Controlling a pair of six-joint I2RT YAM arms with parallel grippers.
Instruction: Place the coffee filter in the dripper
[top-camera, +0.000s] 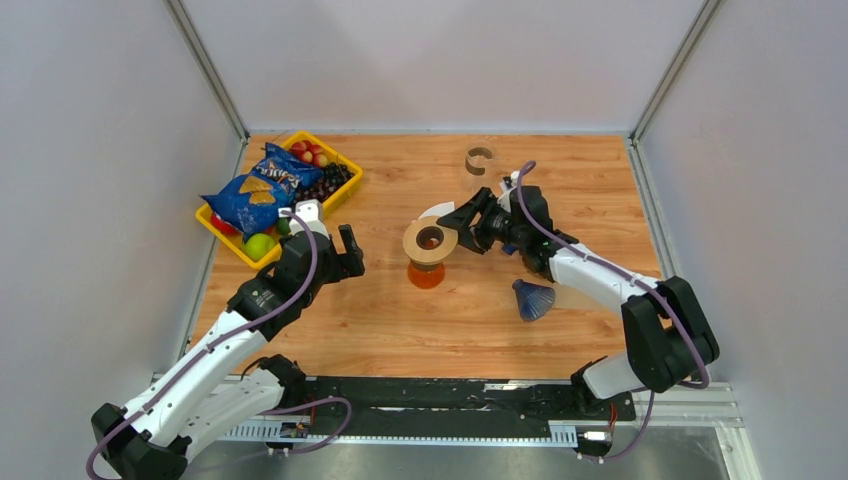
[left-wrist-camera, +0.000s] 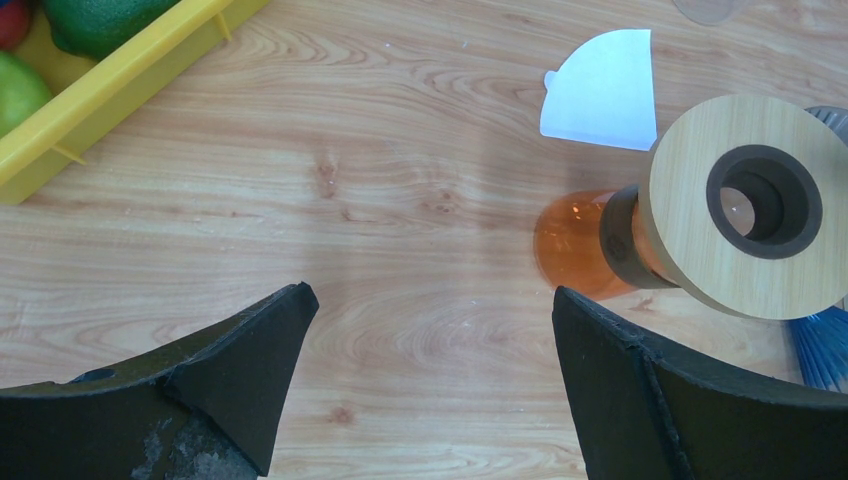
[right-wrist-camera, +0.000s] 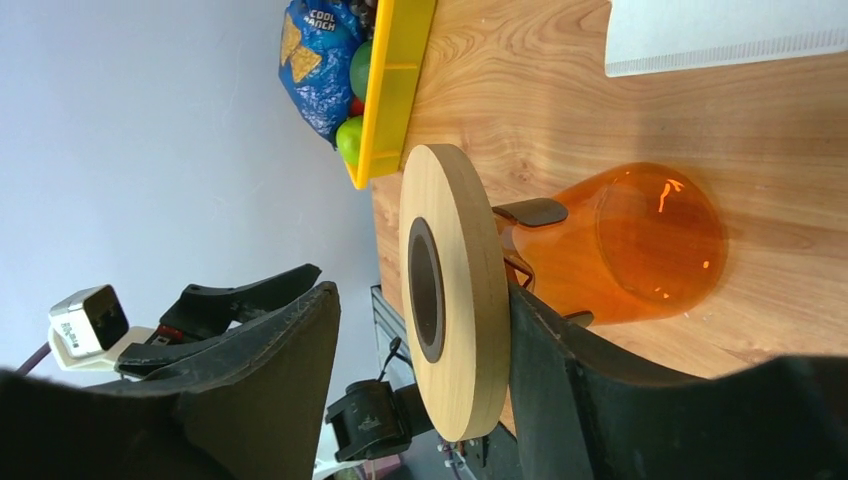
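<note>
A white paper coffee filter (top-camera: 437, 209) lies flat on the table behind an orange glass carafe (top-camera: 427, 275) topped by a wooden ring (top-camera: 418, 243). A blue ribbed cone dripper (top-camera: 533, 298) lies on its side to the right. My right gripper (top-camera: 462, 228) is open and straddles the wooden ring (right-wrist-camera: 470, 290). One finger lies against the ring's underside by the carafe (right-wrist-camera: 640, 245); the other stands apart above it. My left gripper (top-camera: 335, 240) is open and empty over bare wood (left-wrist-camera: 435, 300), left of the carafe (left-wrist-camera: 570, 245). The filter also shows in both wrist views (left-wrist-camera: 603, 92) (right-wrist-camera: 720, 35).
A yellow tray (top-camera: 344, 186) at the back left holds a blue chip bag (top-camera: 262, 185) and fruit. A small clear cup (top-camera: 480, 158) stands at the back centre. Grey walls close in the table on three sides.
</note>
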